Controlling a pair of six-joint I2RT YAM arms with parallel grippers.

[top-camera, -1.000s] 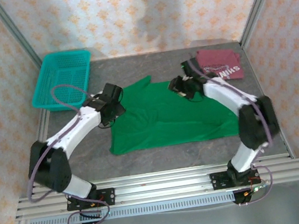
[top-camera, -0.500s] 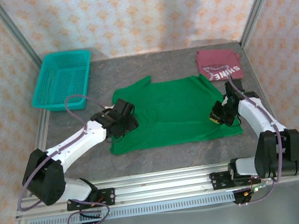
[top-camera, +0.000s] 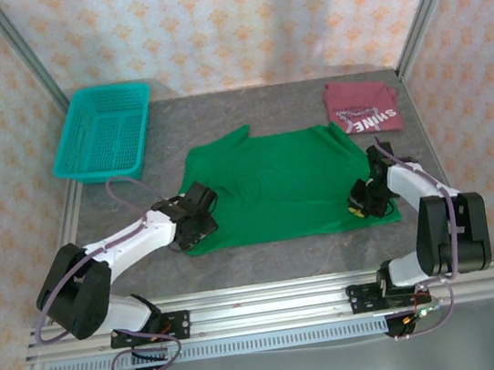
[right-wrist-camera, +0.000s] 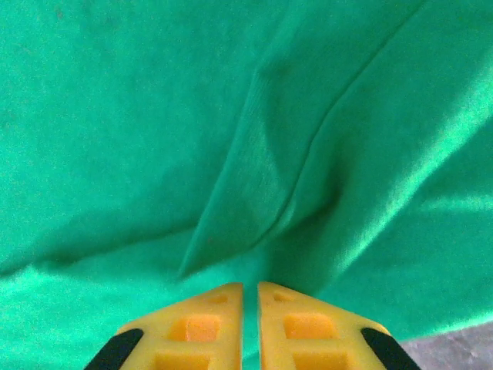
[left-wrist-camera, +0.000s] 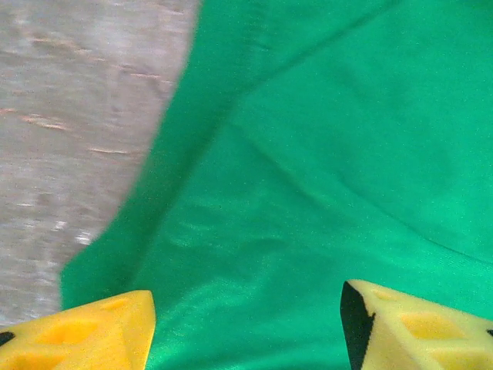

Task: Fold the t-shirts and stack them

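The bright green t-shirt [top-camera: 275, 188] lies spread flat in the middle of the table. My left gripper [top-camera: 199, 221] hovers over its near left corner, and in the left wrist view it [left-wrist-camera: 246, 308] stands open over the green cloth [left-wrist-camera: 323, 154] with nothing between its yellow fingers. My right gripper [top-camera: 361, 203] is at the shirt's near right corner. In the right wrist view it [right-wrist-camera: 250, 289] is shut on a raised fold of the green cloth [right-wrist-camera: 239, 193]. The maroon t-shirt [top-camera: 363, 106] with white lettering lies folded at the far right.
A teal mesh basket [top-camera: 103, 130] stands at the far left corner. Grey table surface [top-camera: 276, 259] runs between the shirt and the metal rail at the near edge. Bare table [left-wrist-camera: 77, 116] shows left of the shirt's edge.
Both arms drew back from the shirt's far side to its near corners. The right gripper closed on the cloth. The left gripper stayed open.
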